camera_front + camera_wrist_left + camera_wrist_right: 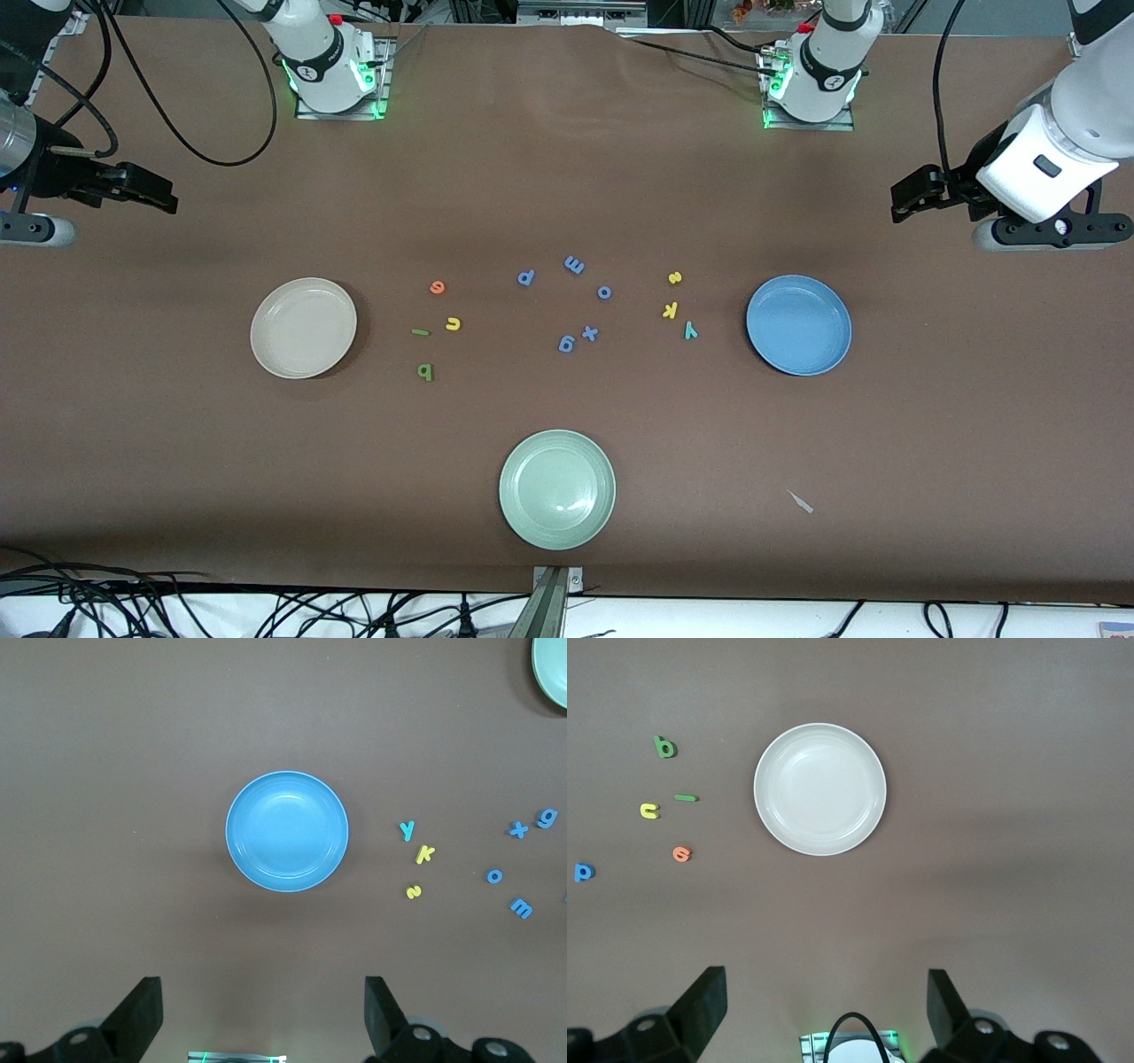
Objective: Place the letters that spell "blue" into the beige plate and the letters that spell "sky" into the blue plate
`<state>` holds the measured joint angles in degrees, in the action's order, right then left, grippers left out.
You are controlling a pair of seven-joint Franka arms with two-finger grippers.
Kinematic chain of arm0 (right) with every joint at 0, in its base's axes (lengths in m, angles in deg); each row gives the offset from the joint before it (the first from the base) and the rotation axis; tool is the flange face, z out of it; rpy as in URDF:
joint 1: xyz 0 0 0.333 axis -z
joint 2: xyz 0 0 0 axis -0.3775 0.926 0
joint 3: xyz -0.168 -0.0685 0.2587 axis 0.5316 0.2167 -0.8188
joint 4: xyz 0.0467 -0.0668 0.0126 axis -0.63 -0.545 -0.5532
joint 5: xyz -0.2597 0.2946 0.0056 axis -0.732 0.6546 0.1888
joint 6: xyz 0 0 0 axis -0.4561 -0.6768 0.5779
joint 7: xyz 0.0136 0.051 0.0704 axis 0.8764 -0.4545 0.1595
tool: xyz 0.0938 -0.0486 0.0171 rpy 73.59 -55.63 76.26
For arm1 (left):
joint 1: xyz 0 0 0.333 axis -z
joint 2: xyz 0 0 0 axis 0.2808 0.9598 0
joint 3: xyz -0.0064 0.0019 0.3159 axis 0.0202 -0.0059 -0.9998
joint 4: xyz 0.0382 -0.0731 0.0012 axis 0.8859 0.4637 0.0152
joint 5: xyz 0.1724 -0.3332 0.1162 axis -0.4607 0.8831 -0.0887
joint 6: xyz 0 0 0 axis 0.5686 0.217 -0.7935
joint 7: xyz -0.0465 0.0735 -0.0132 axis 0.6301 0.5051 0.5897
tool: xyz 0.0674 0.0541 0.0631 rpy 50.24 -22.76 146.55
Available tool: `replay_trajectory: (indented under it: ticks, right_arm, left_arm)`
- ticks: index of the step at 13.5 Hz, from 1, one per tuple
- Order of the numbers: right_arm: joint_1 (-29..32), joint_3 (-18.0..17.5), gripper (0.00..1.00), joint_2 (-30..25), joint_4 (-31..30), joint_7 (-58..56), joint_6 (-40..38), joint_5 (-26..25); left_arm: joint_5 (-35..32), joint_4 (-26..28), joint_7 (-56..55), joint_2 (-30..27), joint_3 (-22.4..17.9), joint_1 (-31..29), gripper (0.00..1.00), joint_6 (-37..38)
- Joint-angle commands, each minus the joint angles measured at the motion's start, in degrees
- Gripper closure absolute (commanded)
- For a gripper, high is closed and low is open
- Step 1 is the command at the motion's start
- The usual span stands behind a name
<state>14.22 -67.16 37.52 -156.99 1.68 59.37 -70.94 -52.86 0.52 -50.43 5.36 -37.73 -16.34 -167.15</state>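
Note:
The beige plate lies empty toward the right arm's end. Beside it on the table are the orange e, yellow u, green l and green b. The blue plate lies empty toward the left arm's end, with the yellow s, yellow k and teal y beside it. My right gripper hangs open and empty over bare table at its own end. My left gripper does the same at its end.
Several periwinkle-blue letters are scattered mid-table between the two letter groups. A pale green plate lies nearer the front camera. A small pale scrap lies on the brown cloth beside it, toward the left arm's end.

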Motion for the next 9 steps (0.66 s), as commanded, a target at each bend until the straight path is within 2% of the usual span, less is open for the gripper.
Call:
replay_trajectory:
  ticks: [1, 9]
  right_arm:
    - [-0.3, -0.1, 0.00, -0.6, 0.3, 0.2, -0.9, -0.6]
    - [-0.3, -0.2, 0.00, -0.7, 0.3, 0.1, -1.0, -0.7]
  left_arm:
    - [-0.6, -1.5, 0.3, 0.5, 0.1, -0.1, 0.00, 1.2]
    - [-0.6, -1.5, 0.3, 0.5, 0.2, 0.0, 0.00, 1.2]
